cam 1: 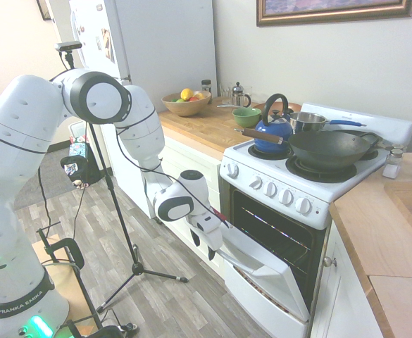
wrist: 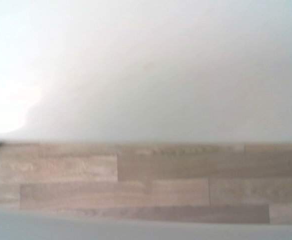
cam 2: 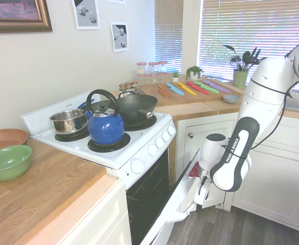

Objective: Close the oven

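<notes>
The white oven (cam 1: pixel 283 193) stands between wooden counters, with a row of white knobs (cam 1: pixel 285 196) on its front. Its drop-down door (cam 1: pixel 265 271) hangs partly open, tilted outward over the floor, and the dark racked cavity (cam 1: pixel 279 236) shows behind it. My gripper (cam 1: pixel 203 245) is at the door's outer face near its top edge, beside the long handle (cam 1: pixel 242 264), open with nothing between its fingers. From the other side, the gripper (cam 2: pixel 202 193) sits against the tilted door (cam 2: pixel 182 196). The wrist view is filled by the blurred white door surface (wrist: pixel 150 70) above the floor planks (wrist: pixel 136 180).
On the burners sit a blue kettle (cam 1: pixel 272 130), a dark wok (cam 1: pixel 329 148) and a steel pot (cam 1: pixel 308 121). A green bowl (cam 1: pixel 246 116) and fruit bowl (cam 1: pixel 186 103) stand on the counter. The fridge (cam 1: pixel 156 42) is behind. White cabinets (cam 2: pixel 272 168) flank the oven.
</notes>
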